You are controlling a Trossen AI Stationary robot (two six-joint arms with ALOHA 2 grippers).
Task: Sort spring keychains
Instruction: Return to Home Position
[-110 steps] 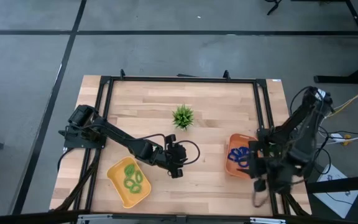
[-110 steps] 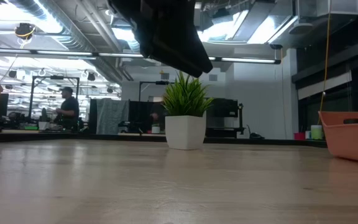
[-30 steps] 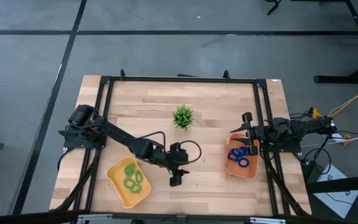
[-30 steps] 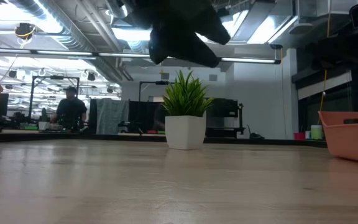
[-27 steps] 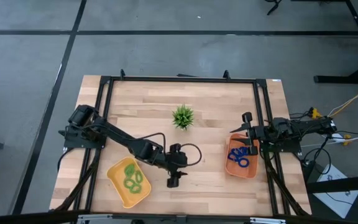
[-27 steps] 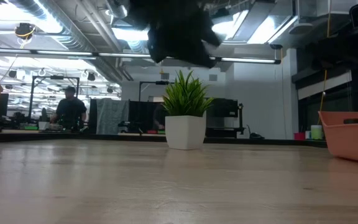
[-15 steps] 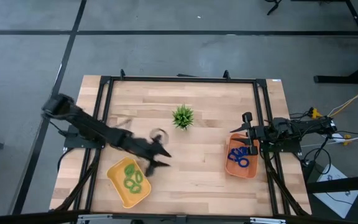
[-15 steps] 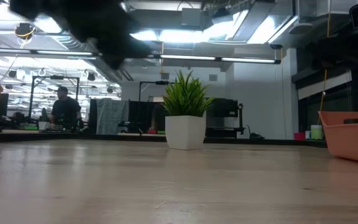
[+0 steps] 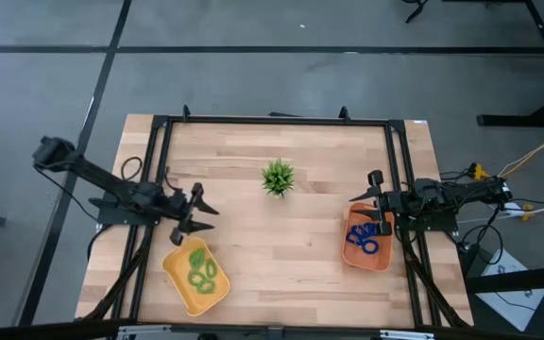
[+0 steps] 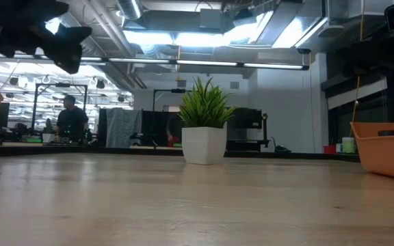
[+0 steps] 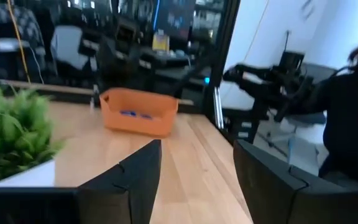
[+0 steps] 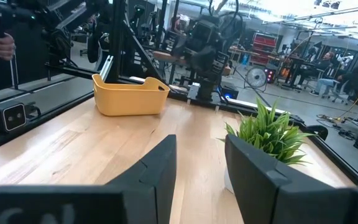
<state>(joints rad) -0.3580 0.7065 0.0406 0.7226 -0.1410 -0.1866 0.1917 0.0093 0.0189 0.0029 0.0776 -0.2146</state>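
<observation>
Left of the plant (image 9: 278,177), on the left arm's side and toward the lower table edge in the high view: yellow bin (image 9: 169,264) with the green spring keychains (image 9: 201,269) heaped inside. On the plant's other side, less far toward that same edge: orange bin (image 9: 346,247) holding the blue spring keychains (image 9: 362,238). I see none loose on the table (image 9: 300,274) around the plant. Exact counts are too small to read.

Left gripper (image 11: 197,144): fingers apart, nothing between them. It's pulled in by its base, between the plant and the yellow bin but well off the plant, above the bin's far rim. Right gripper (image 12: 199,142): fingers apart, empty, parked at the right rail over the plant-side end of the orange bin, aimed across the table past the plant.

Judgement: sorting looks done and the arms are parking.

Handling, if one needs a re-pick:
- Very light, so weight is no issue. A fast release could make one bounce or roll.
- Coiled plastic, soft and springy. It squashes under the pinch and rebounds, so close gently or it may squirt out.
- Probably slick. Not fragile.
- Heaped loops will likely hook each other. Expect a second one dragged up, so lift slowly and check.
- Best hold: one finger through the loop, one outside, pinching a single side of the coil. Take the topmost ring, nearest the bin's middle and away from the walls.
</observation>
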